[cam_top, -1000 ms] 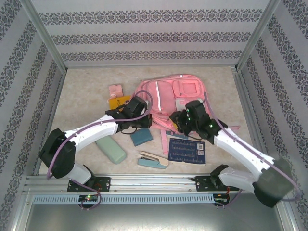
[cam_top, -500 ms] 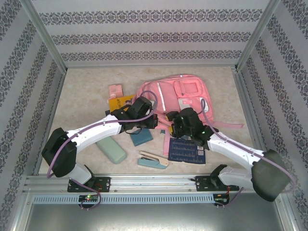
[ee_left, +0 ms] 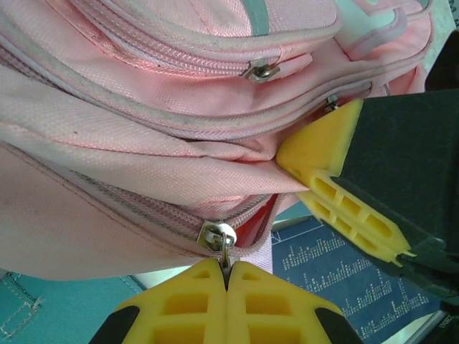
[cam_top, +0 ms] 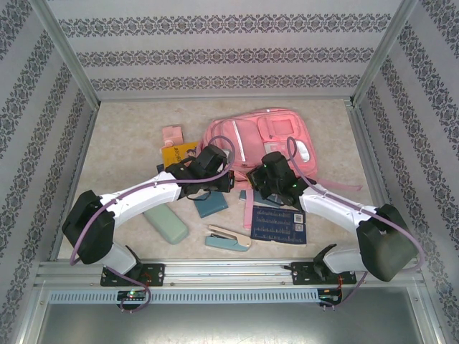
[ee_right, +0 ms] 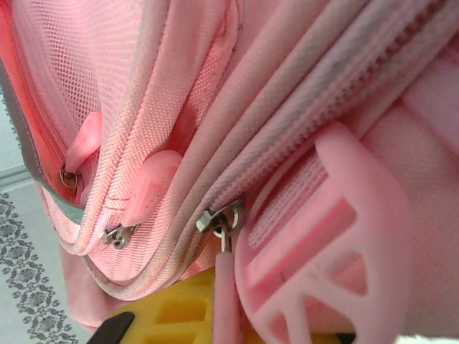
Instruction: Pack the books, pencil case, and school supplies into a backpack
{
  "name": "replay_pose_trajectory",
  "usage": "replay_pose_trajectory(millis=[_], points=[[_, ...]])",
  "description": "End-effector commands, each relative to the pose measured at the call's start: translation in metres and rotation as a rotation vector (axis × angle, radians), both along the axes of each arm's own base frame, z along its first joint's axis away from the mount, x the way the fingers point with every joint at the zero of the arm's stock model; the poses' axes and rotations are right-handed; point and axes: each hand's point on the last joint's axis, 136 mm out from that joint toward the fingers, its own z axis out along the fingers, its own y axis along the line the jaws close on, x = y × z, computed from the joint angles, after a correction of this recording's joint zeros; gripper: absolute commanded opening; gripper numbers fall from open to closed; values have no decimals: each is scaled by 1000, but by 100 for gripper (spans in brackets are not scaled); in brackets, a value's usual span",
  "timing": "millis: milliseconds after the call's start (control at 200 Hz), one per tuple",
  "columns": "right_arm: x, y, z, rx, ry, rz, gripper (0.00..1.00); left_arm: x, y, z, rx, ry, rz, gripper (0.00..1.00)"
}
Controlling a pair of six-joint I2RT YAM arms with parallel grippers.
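The right pincer (ee_left: 287, 161) has lowered a little at the near edge of the backpack (cam_top: 269, 136) and nearly shut, ending just beside the left pincer (ee_left: 226, 271), which has shifted only slightly rightward. At the left of the worktop (cam_top: 122, 143) a small pink box (cam_top: 171, 134) sits just beside a yellow book (cam_top: 177, 153). Nearer lie a mint pencil case (cam_top: 165, 223), a teal book (cam_top: 211, 204) and a teal-and-cream stapler (cam_top: 228, 239). The left pincer is closed on a metal zipper pull (ee_left: 217, 238) at the bag's near edge, the tab caught between its yellow fingers. The backpack is pink woven fabric with several zip lines and a pale stripe. It lies flat in the middle of the worktop, on the far side of both pincers. The right pincer is closing on a pink pull strap (ee_right: 224, 287) from a second slider, the strap running down between its yellow fingers. A navy book (cam_top: 278, 224) with white print lies below the right arm, on the near side of the bag.
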Motion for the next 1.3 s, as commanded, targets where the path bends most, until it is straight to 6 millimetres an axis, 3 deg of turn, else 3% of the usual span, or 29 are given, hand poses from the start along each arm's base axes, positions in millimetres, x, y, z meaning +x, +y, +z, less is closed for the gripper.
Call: replay_pose_trajectory(millis=[0,365,714,1094,1294], points=[[16,-11,14,-62,-78,20,0,4,-1,22,-10,-96,-42,0],[17,-22,16,-77,-85,104,0,20,35,5,67,-75,8,0],[16,-13,47,-162,-130,294,0,35,71,-1,77,-46,90,0],[9,-30,52,-184,-159,381,0,57,105,2,96,-37,163,0],[22,-22,78,-280,-281,527,0,53,108,15,111,-45,151,0]])
